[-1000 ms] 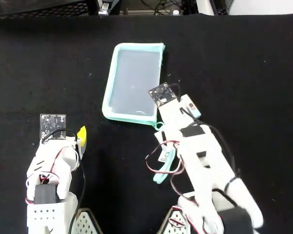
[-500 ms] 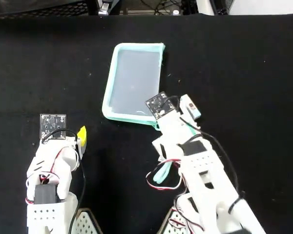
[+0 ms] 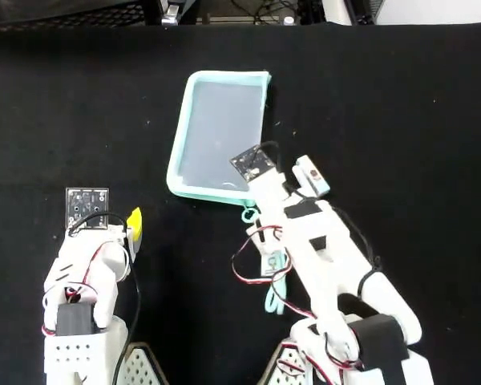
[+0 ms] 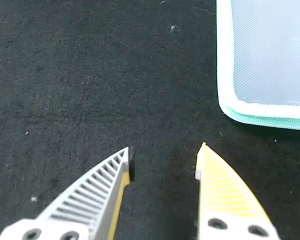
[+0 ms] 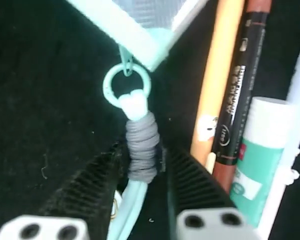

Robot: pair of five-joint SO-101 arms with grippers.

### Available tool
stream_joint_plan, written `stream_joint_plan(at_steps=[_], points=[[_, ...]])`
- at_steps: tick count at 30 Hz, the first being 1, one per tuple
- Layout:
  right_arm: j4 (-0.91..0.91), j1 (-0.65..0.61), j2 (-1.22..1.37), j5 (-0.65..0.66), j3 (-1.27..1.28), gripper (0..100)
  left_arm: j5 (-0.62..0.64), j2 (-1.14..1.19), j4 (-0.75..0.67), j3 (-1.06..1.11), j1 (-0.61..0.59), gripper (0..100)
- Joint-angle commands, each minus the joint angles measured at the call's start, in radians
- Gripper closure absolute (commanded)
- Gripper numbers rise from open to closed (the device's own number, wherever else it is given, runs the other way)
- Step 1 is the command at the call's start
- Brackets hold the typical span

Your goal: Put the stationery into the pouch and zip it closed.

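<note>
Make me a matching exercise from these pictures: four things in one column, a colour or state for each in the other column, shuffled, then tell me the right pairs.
Column one
1. left gripper
2. right gripper
3. pencil
4. glue stick

Column two
A. white and green
B. closing on the grey-wrapped pull cord
C. orange
D. open over the black table

Pairs: 1-D, 2-B, 3-C, 4-A
</note>
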Motion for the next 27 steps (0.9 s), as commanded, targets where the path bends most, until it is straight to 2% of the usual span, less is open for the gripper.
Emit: stream_joint_plan(at_steps=[1,4,8,15,19,21,25,27], points=[[0.014,-0.02,0.002,0.003,-0.041,88.6,-0.008,-0.003,0.003,0.016,-0.012,78],[0.014,-0.028,-0.005,0.003,-0.028,86.9,-0.008,-0.003,0.003,0.016,-0.012,78],[0.012,-0.049,-0.044,0.049,-0.004,98.9,-0.008,-0.003,0.003,0.016,-0.012,78],[0.014,-0.143,-0.314,0.08,0.156,98.6,-0.008,-0.003,0.002,0.016,-0.012,78],[0.006,-0.144,-0.473,0.075,0.239,98.3,-0.008,-0.003,0.002,0.016,-0.01,78],[0.014,-0.144,-0.503,0.072,0.257,95.7,-0.008,-0.003,0.002,0.016,-0.01,78],[0.015,-0.146,-0.466,0.069,0.262,79.0,-0.008,-0.003,0.002,0.016,-0.01,78],[0.014,-0.149,-0.427,0.071,0.254,78.6,-0.008,-0.003,0.002,0.016,-0.01,78]])
